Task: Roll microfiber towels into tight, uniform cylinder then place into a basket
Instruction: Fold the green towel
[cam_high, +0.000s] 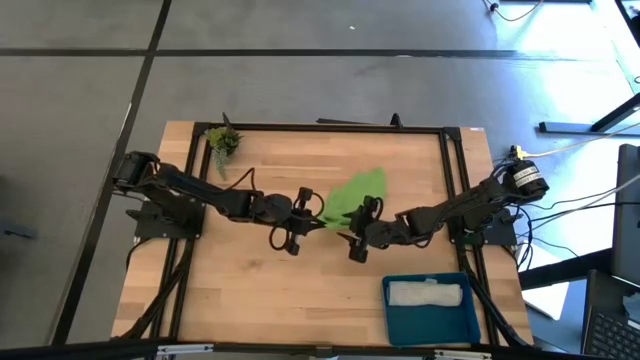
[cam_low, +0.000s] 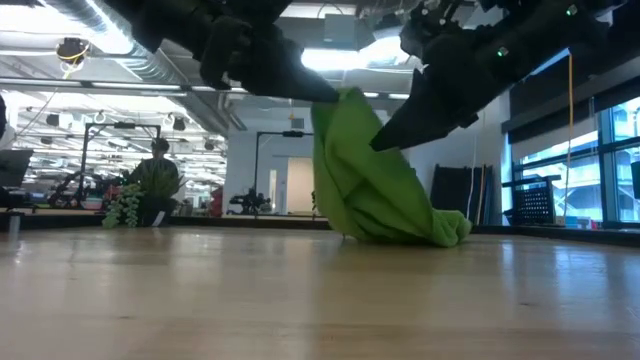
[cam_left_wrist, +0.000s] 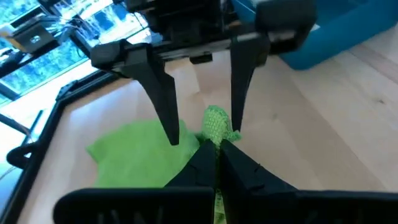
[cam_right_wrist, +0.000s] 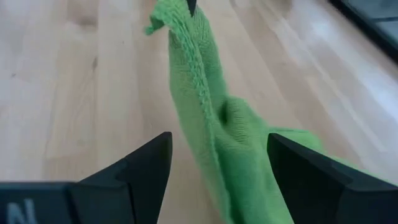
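Lime green towel (cam_low: 375, 195), bunched, hanging

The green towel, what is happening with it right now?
The left hand is shut on a corner of the green towel and holds it above the table, with the rest draped down. The right hand is open, its fingers on either side of the hanging cloth. A white towel already lies in the blue basket.
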